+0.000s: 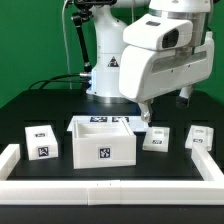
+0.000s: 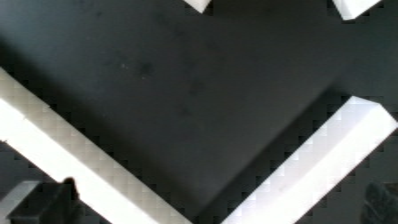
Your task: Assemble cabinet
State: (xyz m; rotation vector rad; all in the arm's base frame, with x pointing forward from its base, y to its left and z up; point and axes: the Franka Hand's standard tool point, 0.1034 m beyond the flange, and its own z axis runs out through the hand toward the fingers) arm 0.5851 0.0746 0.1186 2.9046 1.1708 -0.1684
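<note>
On the exterior view's left, a small white block (image 1: 40, 141) with a tag sits alone on the black table (image 1: 20, 110). It is well apart from the arm, so nothing threatens it now.

Next comes the cabinet (image 1: 102, 142). It stands upright in the middle of the table, open at the top, with a tag on its front. Just behind it lies the marker board (image 1: 105, 119).

The robot arm (image 1: 160, 50) hangs over the space to the right of the cabinet. Its gripper (image 1: 143, 113) points down, above the white border's front right corner. In the wrist view one dark finger (image 2: 45, 203) shows far off to one side, and only bare table and white strips lie in the middle. So the pincer looks spread wide, and it holds nothing.

Here is what could go wrong. If the arm swings left too low, a finger may bump the cabinet's wall and push it askew. Then the blocks would not slide in well.

Further right sit two more small blocks, one near (image 1: 155, 139) and one far (image 1: 200, 136). If the pincer comes down off-centre on the near block, it may knock it over or pinch only a corner. Then the block could slip out and slide away toward the white border rail (image 1: 110, 190).
</note>
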